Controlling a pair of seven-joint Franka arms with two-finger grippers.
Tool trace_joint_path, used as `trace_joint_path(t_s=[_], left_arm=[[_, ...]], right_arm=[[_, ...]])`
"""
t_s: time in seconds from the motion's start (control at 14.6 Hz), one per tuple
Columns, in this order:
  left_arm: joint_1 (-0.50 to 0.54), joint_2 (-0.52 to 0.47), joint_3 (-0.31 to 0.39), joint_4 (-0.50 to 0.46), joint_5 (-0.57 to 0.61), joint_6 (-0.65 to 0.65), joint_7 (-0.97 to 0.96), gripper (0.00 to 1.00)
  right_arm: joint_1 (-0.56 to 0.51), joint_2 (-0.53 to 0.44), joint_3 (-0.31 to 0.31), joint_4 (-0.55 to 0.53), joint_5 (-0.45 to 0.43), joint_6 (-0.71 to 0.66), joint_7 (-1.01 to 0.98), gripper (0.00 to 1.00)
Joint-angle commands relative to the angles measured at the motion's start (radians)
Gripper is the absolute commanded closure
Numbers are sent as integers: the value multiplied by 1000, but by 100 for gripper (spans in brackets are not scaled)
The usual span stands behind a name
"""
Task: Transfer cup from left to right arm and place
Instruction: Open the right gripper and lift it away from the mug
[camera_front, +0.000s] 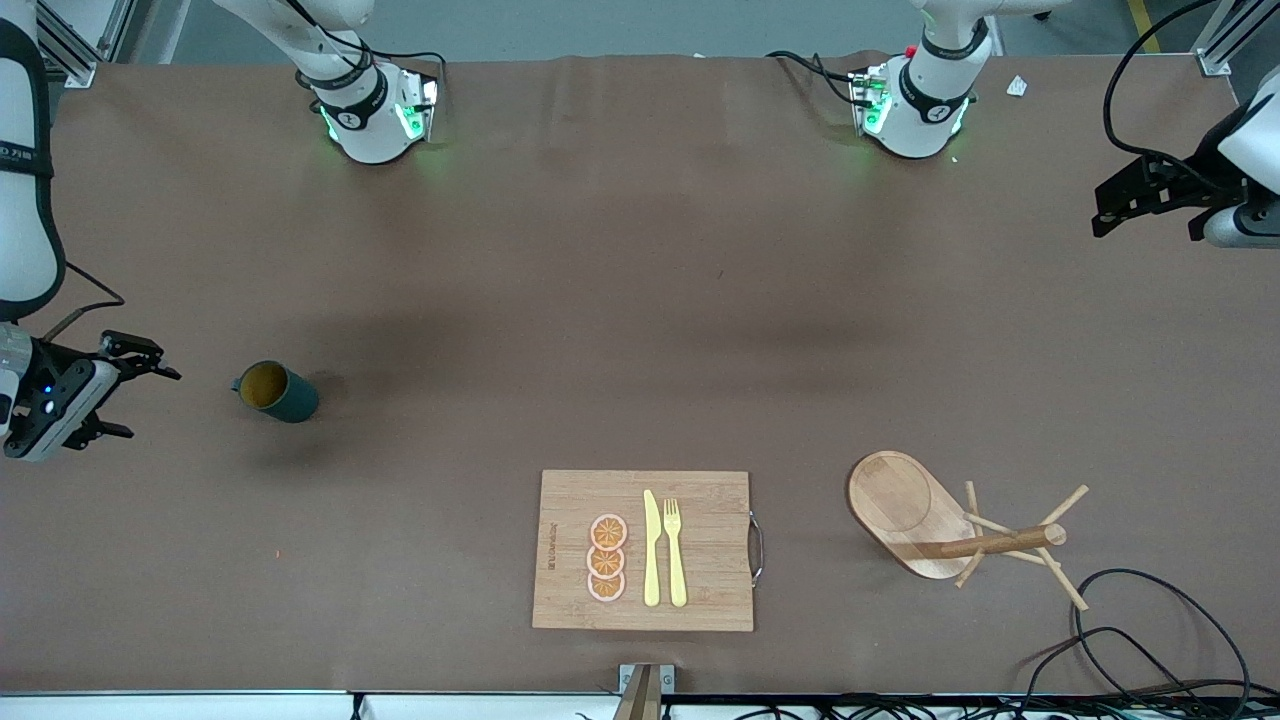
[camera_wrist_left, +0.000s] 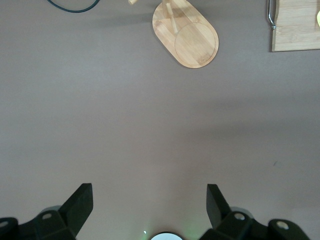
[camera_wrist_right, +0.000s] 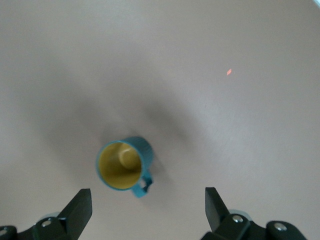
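Observation:
The cup (camera_front: 277, 391), a dark teal mug with a tan-yellow inside, stands on the brown table toward the right arm's end. Its handle points toward my right gripper (camera_front: 155, 403), which hangs open and empty a short way beside it. The right wrist view looks down into the cup (camera_wrist_right: 122, 165), which lies just ahead of the open gripper (camera_wrist_right: 147, 195) and not between its fingers. My left gripper (camera_front: 1145, 230) hangs open and empty over the table's left-arm end. In its wrist view the gripper (camera_wrist_left: 150, 192) has only bare table between its fingers.
A wooden cutting board (camera_front: 700, 500) with orange slices, a yellow knife and a fork lies near the front camera's edge. A wooden peg rack (camera_front: 905, 505) (camera_wrist_left: 186, 37) on an oval base sits beside it toward the left arm's end. Black cables (camera_front: 1150, 640) trail at that corner.

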Motion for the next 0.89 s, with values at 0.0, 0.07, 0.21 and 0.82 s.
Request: trace_joint_path(t_s=[0.0,0.07,0.21,0.82], left_arm=[[0,-25,-15,-26,-13,18,2,0],[0,-23,-15,-25,-14,20,2,0],[0,-22,-15,-26,-14,32,2,0],[8,-25,-15,-26,-14,37,2,0]], right_arm=[[56,-24,2,73,-81,-138,290,0],[77,-26,3,101,-106,-182,356,0],[90,-45,3,121,-112,-230,427,0],[165,-160,3,126,-115,-358,915,0]])
